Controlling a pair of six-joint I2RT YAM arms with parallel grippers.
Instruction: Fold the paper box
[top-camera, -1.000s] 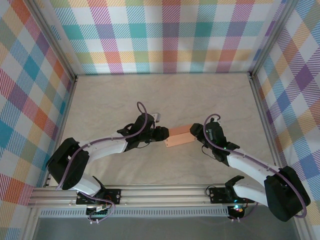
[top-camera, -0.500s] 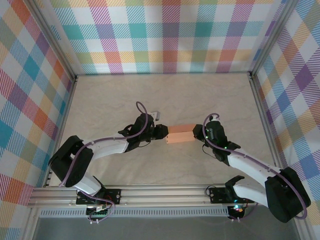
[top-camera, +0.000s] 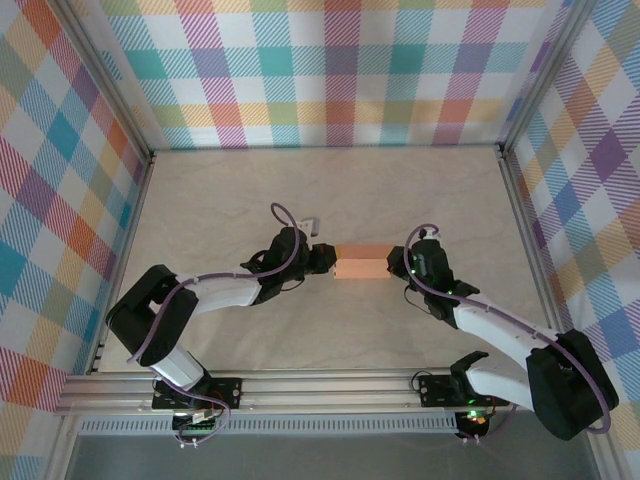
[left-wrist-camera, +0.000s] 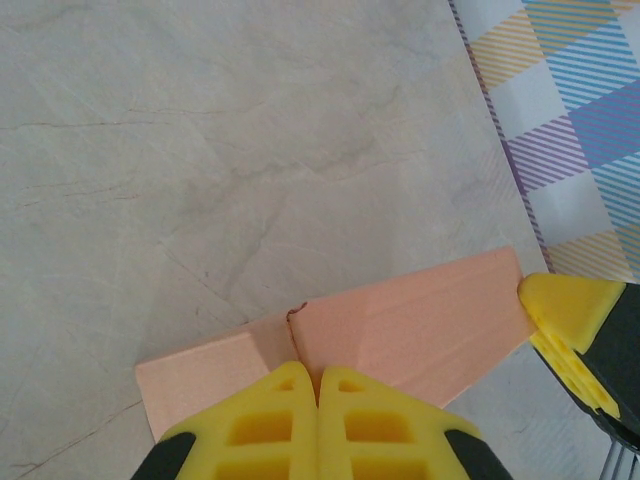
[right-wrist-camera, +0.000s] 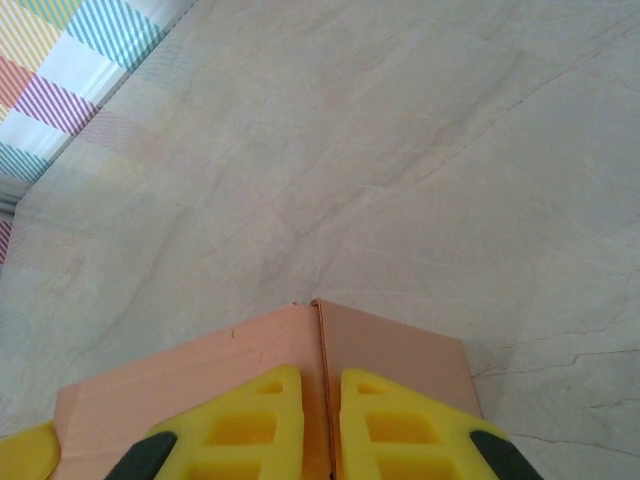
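The paper box (top-camera: 362, 262) is a small salmon-orange rectangular box in the middle of the table, lying left to right between the two arms. My left gripper (top-camera: 331, 262) is at its left end. In the left wrist view the yellow jaws (left-wrist-camera: 318, 375) are pressed together on a thin upright wall of the box (left-wrist-camera: 400, 330). My right gripper (top-camera: 392, 264) is at the box's right end, and its jaws (right-wrist-camera: 322, 375) pinch a card edge of the box (right-wrist-camera: 240, 355). Each wrist view also catches one of the other gripper's yellow fingers (left-wrist-camera: 568, 310) (right-wrist-camera: 25, 455).
The pale marbled tabletop (top-camera: 330, 190) stretches open behind and in front of the box. Plaid walls (top-camera: 330, 70) enclose the back and both sides. An aluminium rail (top-camera: 320, 390) carrying the arm bases runs along the near edge.
Both grippers have closed onto the ends of the box. The box has turned from slanted to level and shifted slightly toward the back.
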